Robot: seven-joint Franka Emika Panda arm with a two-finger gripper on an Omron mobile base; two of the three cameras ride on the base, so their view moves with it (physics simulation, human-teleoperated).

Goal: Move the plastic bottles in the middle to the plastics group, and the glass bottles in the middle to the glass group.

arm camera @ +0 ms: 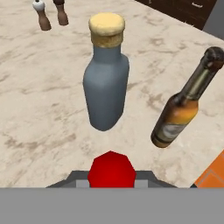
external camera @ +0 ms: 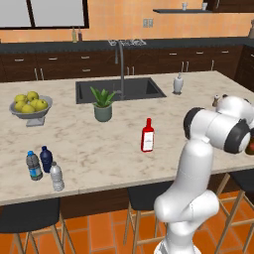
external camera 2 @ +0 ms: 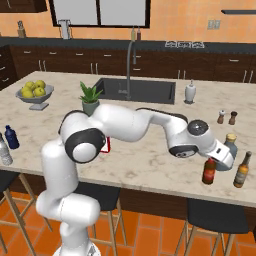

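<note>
Pincer (external camera 2: 214, 161) clamping slim brown red-capped bottle (external camera 2: 209, 171), lowering beside grey-blue glass bottle (arm camera: 105, 83); should be keeping it upright, releasing once seated on marble surface (external camera 2: 150, 160).

Red bottle (external camera: 147, 135) upright mid-counter, three small bottles (external camera: 44, 167) far left

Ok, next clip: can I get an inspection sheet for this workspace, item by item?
Surface: pale marble island counter with dark sink.
Job's things: red bottle with white label stands mid-counter; small clear greyish plastic bottle beside blue-labelled clear bottle and squat navy bottle; slim dark brown red-capped bottle near grey-blue glass bottle.
Clutter: amber-labelled brown bottle, salt and pepper shakers, potted plant, lemon bowl, white soap dispenser.
Grippers: gripper at the red cap; grip unclear.
Cables: nothing seen.
Surroundings: dark cabinets, stools.
</note>
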